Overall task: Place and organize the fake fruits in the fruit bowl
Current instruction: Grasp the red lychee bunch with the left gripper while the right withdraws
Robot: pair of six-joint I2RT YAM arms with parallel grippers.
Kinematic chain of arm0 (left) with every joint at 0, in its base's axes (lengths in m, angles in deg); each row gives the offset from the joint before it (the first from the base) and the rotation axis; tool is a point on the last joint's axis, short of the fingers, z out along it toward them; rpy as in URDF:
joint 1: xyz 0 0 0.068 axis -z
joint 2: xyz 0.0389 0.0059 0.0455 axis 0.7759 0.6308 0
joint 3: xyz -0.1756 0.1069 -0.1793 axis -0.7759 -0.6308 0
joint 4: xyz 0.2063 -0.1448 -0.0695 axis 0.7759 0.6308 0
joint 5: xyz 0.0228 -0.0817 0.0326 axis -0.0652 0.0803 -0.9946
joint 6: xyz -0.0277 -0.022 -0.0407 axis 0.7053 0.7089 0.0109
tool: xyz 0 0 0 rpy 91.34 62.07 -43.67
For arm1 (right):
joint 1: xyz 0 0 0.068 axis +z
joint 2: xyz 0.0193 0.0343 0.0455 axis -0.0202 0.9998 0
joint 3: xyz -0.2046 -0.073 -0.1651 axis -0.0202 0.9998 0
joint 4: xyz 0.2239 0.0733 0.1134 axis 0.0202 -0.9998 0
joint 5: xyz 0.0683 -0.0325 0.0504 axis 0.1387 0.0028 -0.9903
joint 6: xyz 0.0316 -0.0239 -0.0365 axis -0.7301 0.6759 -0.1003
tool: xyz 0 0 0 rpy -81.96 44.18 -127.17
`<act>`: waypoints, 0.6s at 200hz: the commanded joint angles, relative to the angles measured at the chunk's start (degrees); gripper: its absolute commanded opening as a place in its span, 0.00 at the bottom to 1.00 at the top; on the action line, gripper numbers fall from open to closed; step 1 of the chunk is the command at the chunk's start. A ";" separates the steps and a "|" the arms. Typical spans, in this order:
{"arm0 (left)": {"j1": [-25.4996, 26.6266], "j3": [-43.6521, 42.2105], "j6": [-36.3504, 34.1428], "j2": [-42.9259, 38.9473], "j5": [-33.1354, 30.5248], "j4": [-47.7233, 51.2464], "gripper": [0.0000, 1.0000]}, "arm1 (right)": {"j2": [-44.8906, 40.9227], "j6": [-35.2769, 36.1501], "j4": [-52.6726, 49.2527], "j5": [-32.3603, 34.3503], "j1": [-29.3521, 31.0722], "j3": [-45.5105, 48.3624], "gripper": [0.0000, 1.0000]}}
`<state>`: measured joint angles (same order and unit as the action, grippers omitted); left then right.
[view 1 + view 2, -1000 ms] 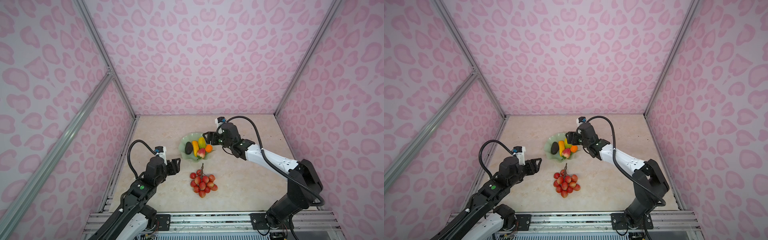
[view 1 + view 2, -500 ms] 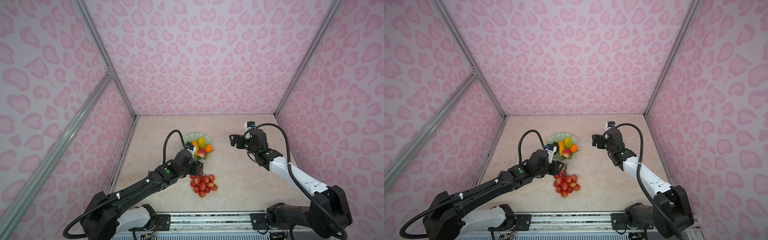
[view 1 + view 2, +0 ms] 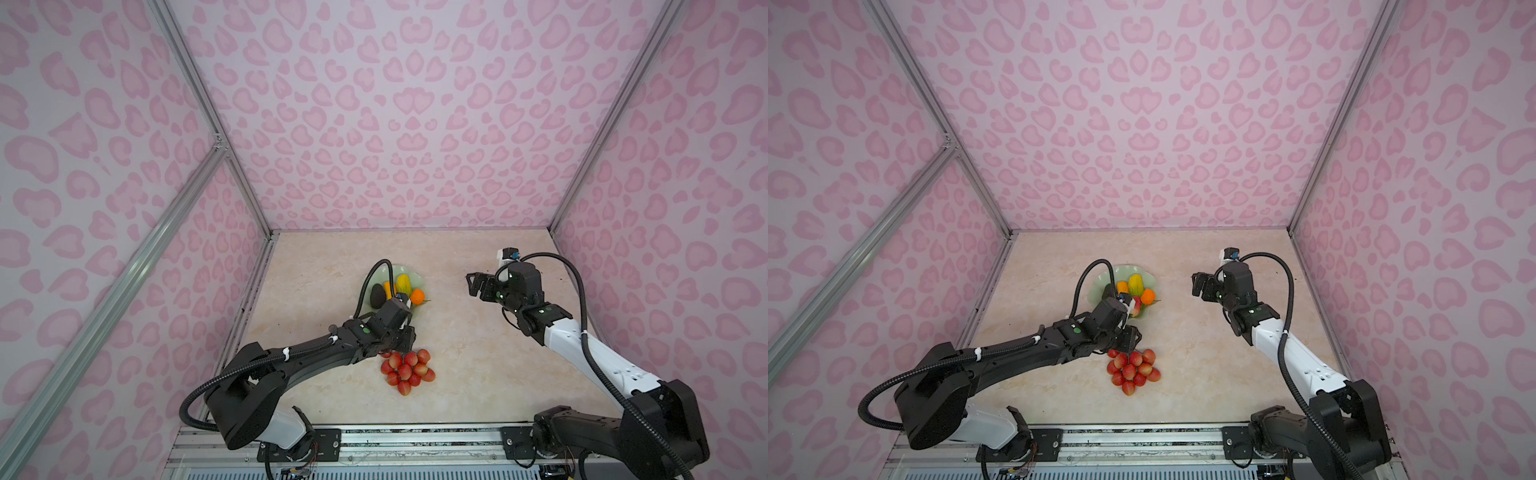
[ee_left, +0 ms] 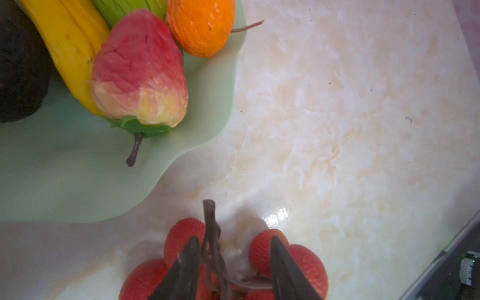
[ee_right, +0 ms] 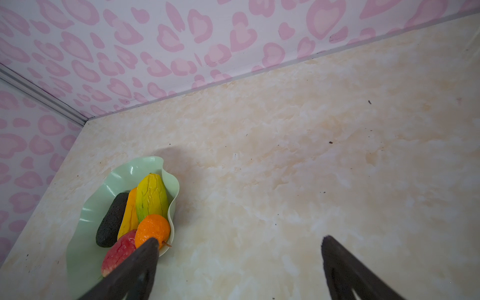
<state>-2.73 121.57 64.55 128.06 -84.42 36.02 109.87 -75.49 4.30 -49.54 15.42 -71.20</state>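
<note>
Probably light but floppy, berry bunch [image 3: 406,371], lower centre; best pinched at brown stem [image 4: 210,215]. Straddling it half-open with left gripper [image 4: 233,240], unclamped; nothing in gaping right gripper [image 5: 240,239].

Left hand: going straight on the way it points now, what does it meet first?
The berry bunch: the left hand points down at it, fingers either side of the brown stem. Stem and berries come first, then the table, though depth is unclear.
</note>
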 commanded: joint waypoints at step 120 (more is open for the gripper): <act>0.32 1.04 -0.67 -6.85 0.28 3.53 0.04 | 1.28 -1.25 1.75 -1.60 -1.89 1.21 0.97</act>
<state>-2.42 122.90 65.09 125.59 -85.25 38.79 110.66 -76.08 4.70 -50.79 13.71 -70.18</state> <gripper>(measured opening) 0.107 0.971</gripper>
